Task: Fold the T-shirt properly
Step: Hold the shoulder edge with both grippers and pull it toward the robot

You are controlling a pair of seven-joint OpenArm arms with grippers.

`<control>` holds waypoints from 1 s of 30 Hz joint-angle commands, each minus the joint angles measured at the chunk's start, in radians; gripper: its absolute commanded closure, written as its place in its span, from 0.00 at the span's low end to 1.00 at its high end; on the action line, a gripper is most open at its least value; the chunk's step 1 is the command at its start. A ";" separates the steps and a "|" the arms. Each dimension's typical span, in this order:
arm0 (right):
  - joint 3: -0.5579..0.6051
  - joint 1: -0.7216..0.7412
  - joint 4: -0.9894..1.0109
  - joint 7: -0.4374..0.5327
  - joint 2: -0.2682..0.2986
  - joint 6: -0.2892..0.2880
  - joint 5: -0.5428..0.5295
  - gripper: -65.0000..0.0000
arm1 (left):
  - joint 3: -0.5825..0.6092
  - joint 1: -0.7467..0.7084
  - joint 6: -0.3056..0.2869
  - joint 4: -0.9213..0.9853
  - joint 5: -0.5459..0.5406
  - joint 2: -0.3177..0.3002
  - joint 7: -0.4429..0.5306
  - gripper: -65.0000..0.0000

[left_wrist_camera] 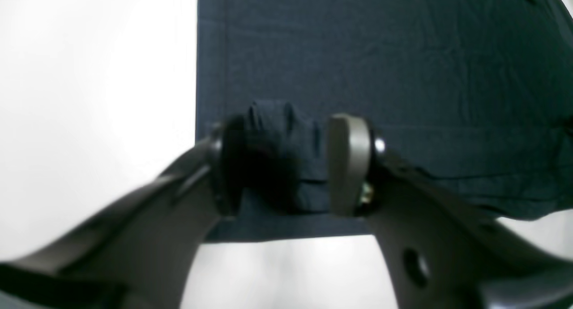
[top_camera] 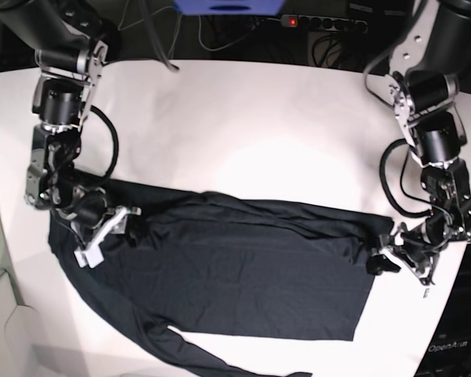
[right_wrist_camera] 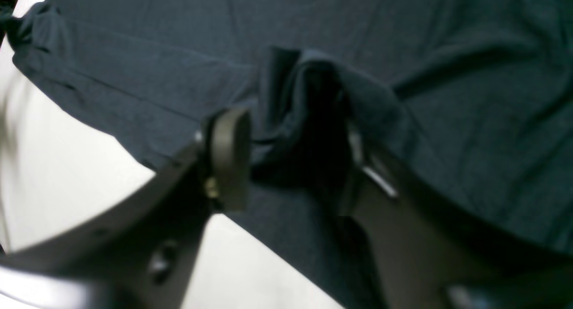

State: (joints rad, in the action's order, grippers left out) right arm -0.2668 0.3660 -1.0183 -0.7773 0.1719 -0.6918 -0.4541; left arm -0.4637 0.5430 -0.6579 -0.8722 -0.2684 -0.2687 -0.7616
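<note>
The T-shirt lies spread across the near part of the white bench, one long sleeve trailing along the front edge; the left claw sits low at the hem corner, its 2 fingers spread with a puckered ridge of navy fabric standing between them, touching the dark finger but clear of the grey pad; the right claw is over the opposite end, jaws likewise parted around a raised bunch of cloth, not pinched.
</note>
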 commanded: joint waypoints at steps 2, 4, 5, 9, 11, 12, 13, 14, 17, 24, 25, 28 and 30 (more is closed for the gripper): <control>-0.004 -0.003 -0.017 0.011 0.025 -0.006 -0.021 0.50 | -0.005 0.019 -0.009 -0.020 -0.024 -0.017 0.021 0.55; -0.004 -0.014 -0.017 0.011 0.031 -0.006 -0.021 0.50 | -0.005 0.002 -0.009 -0.023 -0.024 -0.017 0.021 0.54; -0.012 -0.025 -0.018 0.012 0.045 -0.006 -0.021 0.50 | -0.005 -0.007 -0.010 -0.023 -0.024 -0.014 0.021 0.54; -0.108 -0.034 -0.020 0.017 0.053 -0.006 -0.021 0.50 | -0.004 -0.037 -0.010 -0.029 -0.025 0.010 0.023 0.55; -0.142 -0.034 -0.020 0.017 0.054 -0.006 -0.021 0.50 | -0.004 -0.045 -0.010 -0.029 -0.024 0.022 0.027 0.55; -0.154 -0.034 -0.020 0.017 0.054 -0.006 -0.021 0.52 | -0.004 -0.047 -0.010 -0.029 -0.024 0.026 0.044 0.55; -0.165 -0.034 -0.020 0.019 0.054 -0.006 -0.021 0.54 | -0.004 -0.048 -0.010 -0.020 -0.024 0.027 0.066 0.55; -0.167 -0.034 -0.020 0.019 0.054 -0.006 -0.021 0.57 | -0.004 -0.056 -0.009 -0.018 -0.024 0.027 0.083 0.55; -0.167 -0.034 -0.020 0.020 0.058 -0.006 -0.016 0.68 | 0.001 -0.073 -0.006 -0.018 -0.022 0.027 0.119 0.57; -0.167 -0.035 -0.015 0.054 0.076 -0.006 -0.013 0.87 | 0.004 -0.071 -0.003 0.023 -0.015 0.026 0.153 0.80; -0.165 -0.037 -0.015 0.054 0.077 -0.006 -0.013 0.89 | 0.004 -0.068 -0.006 0.054 -0.013 0.026 0.156 0.81; -0.165 -0.042 -0.014 0.054 0.087 -0.006 -0.013 0.90 | 0.004 -0.054 -0.006 0.126 0.010 0.022 0.218 0.85; -0.165 -0.055 -0.014 0.054 0.088 -0.006 -0.013 0.90 | 0.004 -0.048 -0.007 0.176 0.042 0.024 0.258 0.85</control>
State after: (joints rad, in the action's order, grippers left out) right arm -0.4294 0.2928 -1.0187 -0.7425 0.2420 -0.6914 -0.4515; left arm -0.4599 0.4557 -0.6548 -0.6781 -0.2050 -0.2352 -0.5247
